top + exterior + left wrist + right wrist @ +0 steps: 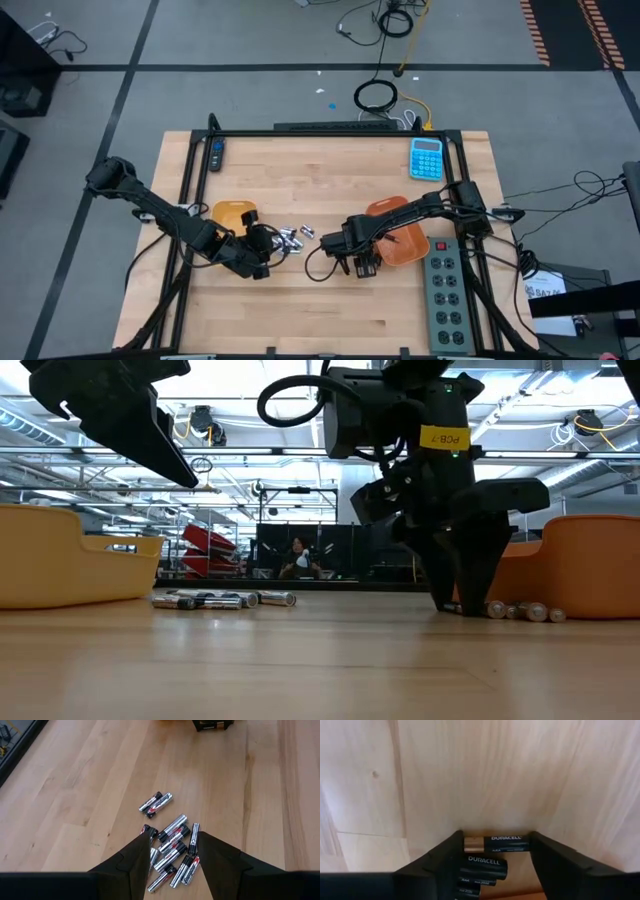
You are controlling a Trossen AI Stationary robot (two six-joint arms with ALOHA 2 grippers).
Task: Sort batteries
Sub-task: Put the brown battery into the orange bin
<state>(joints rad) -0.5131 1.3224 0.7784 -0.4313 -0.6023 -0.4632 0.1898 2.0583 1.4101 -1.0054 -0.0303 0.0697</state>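
Wooden table [330, 310] carries two orange trays, one by each arm, with a loose heap of silver batteries [172, 852] lying between them near the left tray [232, 212].

Your right gripper [495, 850] is down on the wood just beside the right tray [400, 232], its fingers straddling a dark battery [496, 843] that lies crosswise between the tips. More dark batteries [482, 861] are stacked close behind it. The claw stands part-closed around that front cell; whether the pads have met its ends yet cannot be told, so treat the grip as unconfirmed.

Your left gripper [172, 862] hangs over the silver heap, jaws spread and holding nothing.

To do this step well:
- Finish closing squarely on the front cell only, since the ones behind lie touching or nearly so and may be dragged along.
- Lift straight up before you swing toward a tray.
- Keep the left arm parked until the right is clear, as the two stand near each other.

Not verifiable:
- All that either tray holds; the top view is partly blocked by the arms, and the low view shows only outer walls.
- Which tray takes which kind.
- The count of dark batteries, cut off at the frame edge.
- A person [298, 557] sits far back in the room, clear of the table.
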